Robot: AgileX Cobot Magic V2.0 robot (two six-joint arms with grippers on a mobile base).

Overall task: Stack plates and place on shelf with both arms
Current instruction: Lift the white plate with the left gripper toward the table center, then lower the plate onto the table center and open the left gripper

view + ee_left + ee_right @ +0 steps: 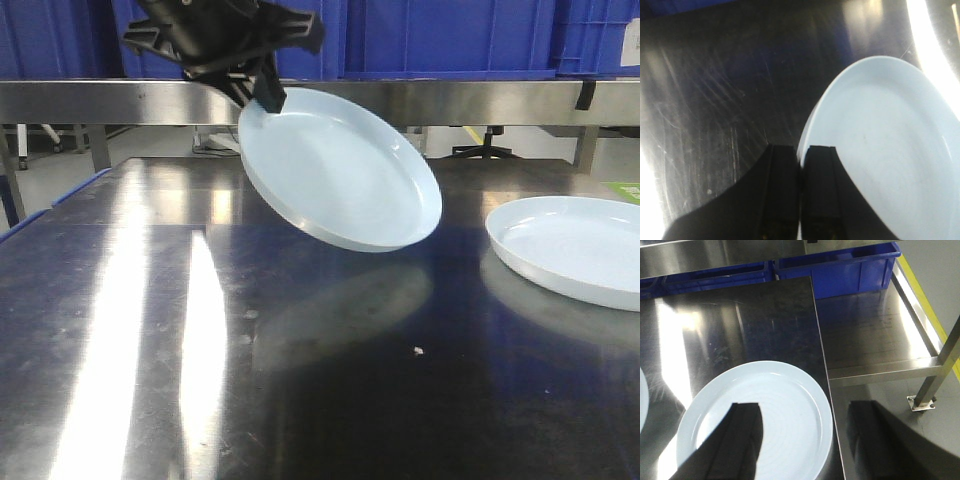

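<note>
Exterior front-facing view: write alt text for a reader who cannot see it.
A black left gripper holds a pale blue-white plate by its rim, tilted and lifted above a shiny steel table. A second identical plate lies flat on the table at the right, apart from the first. Blue crates sit behind a steel rail.

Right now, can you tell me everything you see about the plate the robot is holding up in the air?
The lifted plate is round, shallow and very pale blue-white. It looks glossy, and it has a low raised rim with faint rings inside. It hangs tilted above the shiny metal table, its inside facing the front camera. Only the black left hand touches it, pinching its upper rim. A dim reflection of it shows on the table below.
</note>
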